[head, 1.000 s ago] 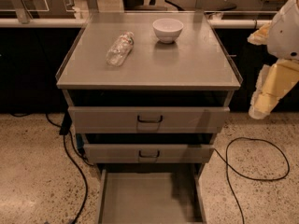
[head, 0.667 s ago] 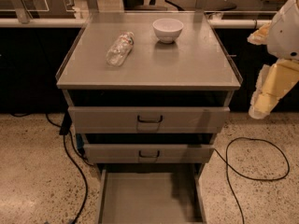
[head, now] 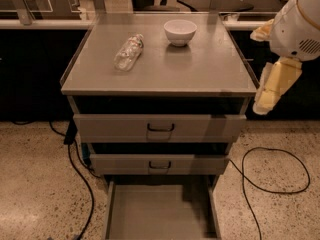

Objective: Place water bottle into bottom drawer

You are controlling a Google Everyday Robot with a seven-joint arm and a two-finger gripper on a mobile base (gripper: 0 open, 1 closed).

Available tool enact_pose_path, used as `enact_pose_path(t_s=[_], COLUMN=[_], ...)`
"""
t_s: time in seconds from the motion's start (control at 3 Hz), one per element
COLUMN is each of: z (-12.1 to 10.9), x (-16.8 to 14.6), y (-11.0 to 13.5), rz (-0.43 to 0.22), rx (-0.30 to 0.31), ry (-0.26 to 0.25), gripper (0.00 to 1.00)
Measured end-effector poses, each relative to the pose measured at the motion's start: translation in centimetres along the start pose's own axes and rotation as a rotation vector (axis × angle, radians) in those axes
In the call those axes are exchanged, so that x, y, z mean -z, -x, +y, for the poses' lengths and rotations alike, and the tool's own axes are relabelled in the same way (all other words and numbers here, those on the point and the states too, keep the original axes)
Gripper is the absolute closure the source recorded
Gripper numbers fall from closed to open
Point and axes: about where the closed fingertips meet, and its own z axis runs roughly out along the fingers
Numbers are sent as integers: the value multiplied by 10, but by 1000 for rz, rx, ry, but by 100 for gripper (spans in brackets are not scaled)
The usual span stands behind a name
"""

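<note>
The water bottle [head: 129,51] is clear crinkled plastic and lies on its side on the left part of the cabinet's grey top [head: 210,69]. The bottom drawer [head: 160,211] is pulled out at floor level, and what shows of its flat floor is bare. My gripper [head: 270,91] hangs at the right edge of the view, beside the cabinet's right side. It is well higher than the cabinet's top, far from the bottle, and holds nothing I can see.
A white bowl [head: 180,31] stands on the top, to the right of the bottle and further back. The two upper drawers [head: 160,128] with dark handles stick out slightly. Black cables [head: 272,169] lie on the speckled floor on both sides. Chairs and desks stand behind.
</note>
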Motion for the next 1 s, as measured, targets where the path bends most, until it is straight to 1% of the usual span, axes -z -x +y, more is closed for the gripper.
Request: enact_pose_path(t_s=[0.33, 0.67, 1.0], z=[-31, -53, -74], x=[-37, -75, -121], y=[32, 77, 140], rz=[-58, -137, -257], rx=[91, 185, 304], ry=[23, 62, 111], gripper=[0, 0, 0])
